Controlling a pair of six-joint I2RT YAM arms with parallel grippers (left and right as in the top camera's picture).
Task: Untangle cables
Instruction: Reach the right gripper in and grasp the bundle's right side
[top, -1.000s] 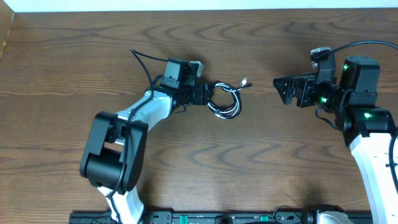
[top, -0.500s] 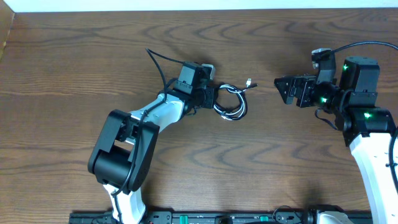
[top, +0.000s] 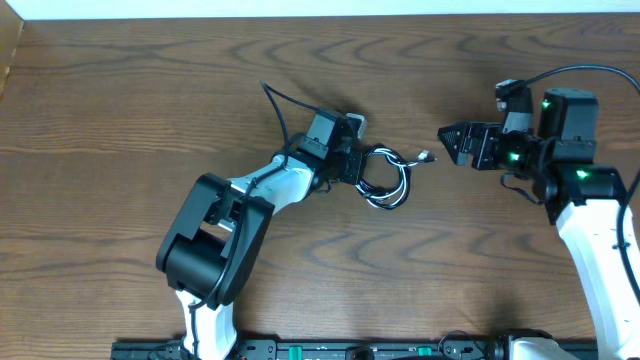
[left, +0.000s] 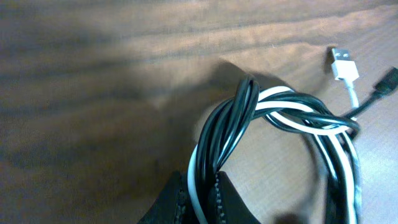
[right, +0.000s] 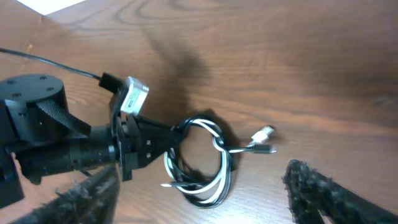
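Note:
The cables (top: 386, 180) are white and black wires twisted together into one small coil at the middle of the table. My left gripper (top: 353, 166) is shut on the coil's left side. In the left wrist view the white and black strands (left: 273, 115) run between the two fingertips (left: 172, 198) of the gripper (left: 199, 190). A white plug (left: 343, 65) and a black plug (left: 385, 84) lie loose past the coil. My right gripper (top: 447, 143) hovers open just right of the plug ends (top: 425, 156). Seen from the right wrist, the coil (right: 219, 167) lies between its spread fingers (right: 314, 186).
The left arm's own thick black wire (top: 283, 104) arcs up behind its wrist. The left arm's body (right: 37, 118) fills the left of the right wrist view. The table's far edge (top: 300, 15) runs along the top.
My left gripper has closed on the coil and carried it to the right, toward the right gripper. The right gripper's fingers have narrowed a little.

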